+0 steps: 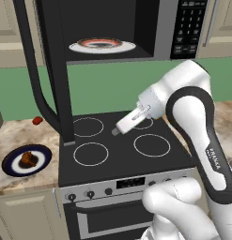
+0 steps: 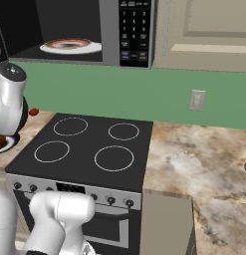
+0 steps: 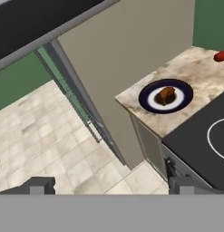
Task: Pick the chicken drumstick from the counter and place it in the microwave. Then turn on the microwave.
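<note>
Awaiting pickup, nothing of the task done so far as the views show. Nearest: gripper [image 3: 109, 186], jaws spread wide and empty, its tips low in the hand view, well apart from the meat. Next: black stove [image 1: 122, 145] with white burner rings, bare. Left of the stove, on the marbled bench [image 1: 9, 136]: a dark-rimmed plate [image 1: 14, 161] carrying the chicken drumstick [image 1: 28, 159], small, reddish-brown, untouched; a small red object [image 1: 37, 120] lies further back on the same bench. Farthest, above the stove: microwave [image 1: 166, 28], door [image 1: 54, 70] swung open, a white plate [image 1: 102, 46] already inside, keypad [image 1: 188, 28] on the right. Outstanding, by judgement: grasp drumstick, carry it into the cavity, shut door, press start.
</note>
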You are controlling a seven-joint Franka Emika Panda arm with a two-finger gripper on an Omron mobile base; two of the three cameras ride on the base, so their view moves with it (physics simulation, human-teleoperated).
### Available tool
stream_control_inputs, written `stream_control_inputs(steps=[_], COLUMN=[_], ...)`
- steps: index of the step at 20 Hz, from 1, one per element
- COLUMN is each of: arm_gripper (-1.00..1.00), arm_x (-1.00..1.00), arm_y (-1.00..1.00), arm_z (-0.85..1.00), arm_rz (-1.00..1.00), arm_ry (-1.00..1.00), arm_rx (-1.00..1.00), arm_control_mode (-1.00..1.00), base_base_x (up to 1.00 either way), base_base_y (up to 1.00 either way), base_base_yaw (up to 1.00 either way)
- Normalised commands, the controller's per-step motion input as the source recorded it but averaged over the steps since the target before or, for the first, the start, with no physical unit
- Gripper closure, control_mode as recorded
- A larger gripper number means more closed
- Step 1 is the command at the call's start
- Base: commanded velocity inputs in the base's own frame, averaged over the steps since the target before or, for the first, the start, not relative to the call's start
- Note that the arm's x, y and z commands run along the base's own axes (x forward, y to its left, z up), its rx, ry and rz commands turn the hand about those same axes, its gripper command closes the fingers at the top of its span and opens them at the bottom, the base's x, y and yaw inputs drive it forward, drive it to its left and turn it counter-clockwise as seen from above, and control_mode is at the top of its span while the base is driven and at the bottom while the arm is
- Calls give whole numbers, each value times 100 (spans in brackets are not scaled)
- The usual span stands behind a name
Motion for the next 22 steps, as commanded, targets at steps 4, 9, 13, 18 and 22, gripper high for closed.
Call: stream_control_inputs(steps=[4,9,13,18,22], arm_gripper=[-100,-100,-100,-100,-100], arm_x=[8,21,42,44,31], arm_y=[38,32,17,18,30], arm_z=[-10,-19,-43,-43,-39], arm_rz=[0,0,0,0,0], arm_ry=[0,0,0,0,-2], arm_rx=[-15,-14,-4,0,0], arm_control_mode=[-100,-100,-100,-100,-100], base_base_x=[0,0,0,0,0], base_base_y=[0,0,0,0,0], base_base_yaw=[0,0,0,0,0])
